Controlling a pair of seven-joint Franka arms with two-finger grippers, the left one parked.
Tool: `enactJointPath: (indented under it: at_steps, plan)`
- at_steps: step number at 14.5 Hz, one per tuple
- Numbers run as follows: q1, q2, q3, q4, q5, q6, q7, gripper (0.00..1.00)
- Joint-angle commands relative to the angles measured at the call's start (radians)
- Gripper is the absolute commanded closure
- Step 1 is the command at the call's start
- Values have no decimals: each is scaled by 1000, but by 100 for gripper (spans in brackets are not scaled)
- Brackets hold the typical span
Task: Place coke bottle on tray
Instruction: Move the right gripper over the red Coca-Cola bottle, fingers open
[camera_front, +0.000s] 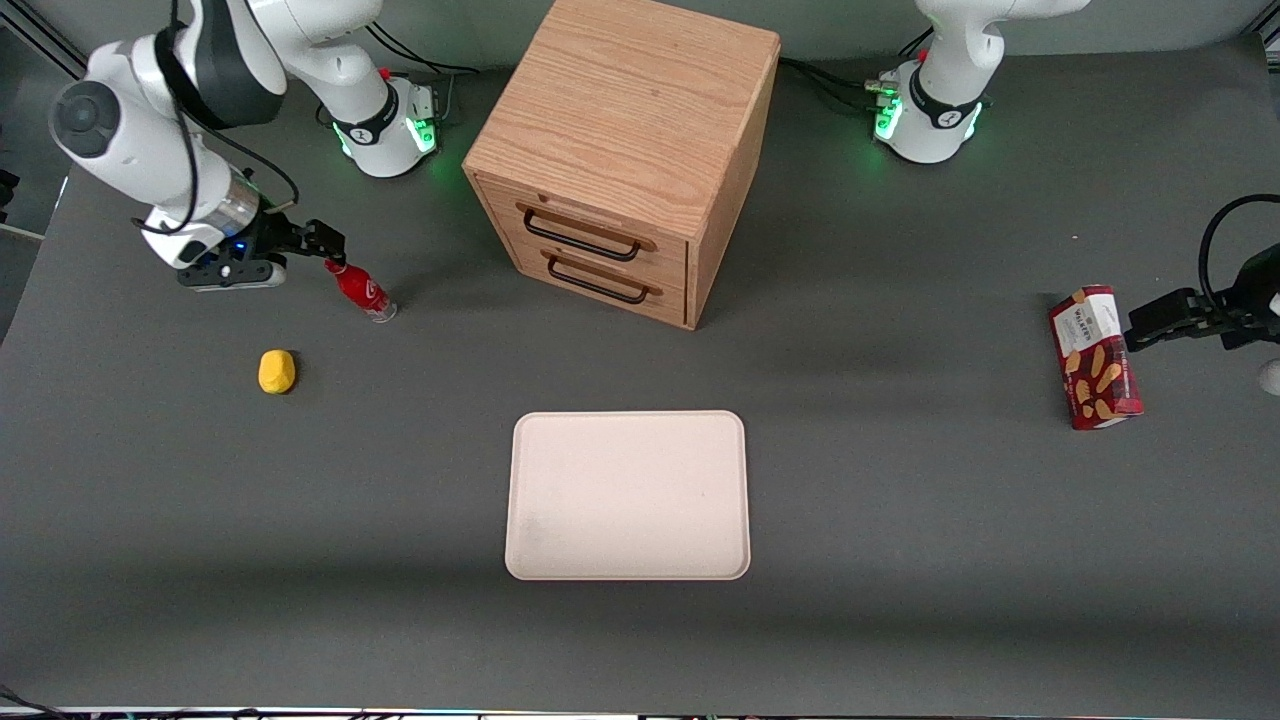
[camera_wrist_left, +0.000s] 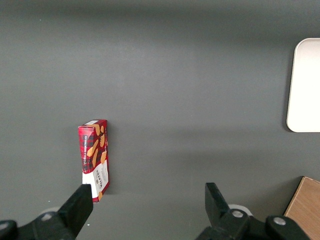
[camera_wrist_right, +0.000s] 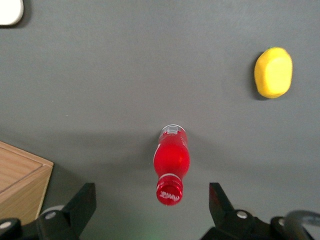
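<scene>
So the right arm's black two-finger gripper (camera_front: 318, 243) sat in the upper left of the front frame, fingers spread wide apart with nothing held, right above the red cap of the small slim red coke bottle (camera_front: 363, 291). The bottle stood upright on the dark grey table (camera_front: 900, 500), and in the wrist shot (camera_wrist_right: 171, 165) its cap fell between the open fingers. Below it lay a yellow rounded lump (camera_front: 277, 371) (lemon-ish, can't say for sure). Risk as I saw it: such a narrow, tall bottle would tip if one finger touched first, or slip if grabbed only by the cap. The flat pale beige-pink tray (camera_front: 628, 425) lay lower centre, well apart, so the carry didn't have to pass near the oak drawer cabinet (camera_front: 625, 150).
</scene>
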Motion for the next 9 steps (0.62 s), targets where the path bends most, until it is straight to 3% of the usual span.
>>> enactJointPath:
  at_steps: [1,9]
  plan:
    - [13,-35,-3,-107,-26,109,25,0]
    - [11,-6,-3,-193,-57,214,25,0]
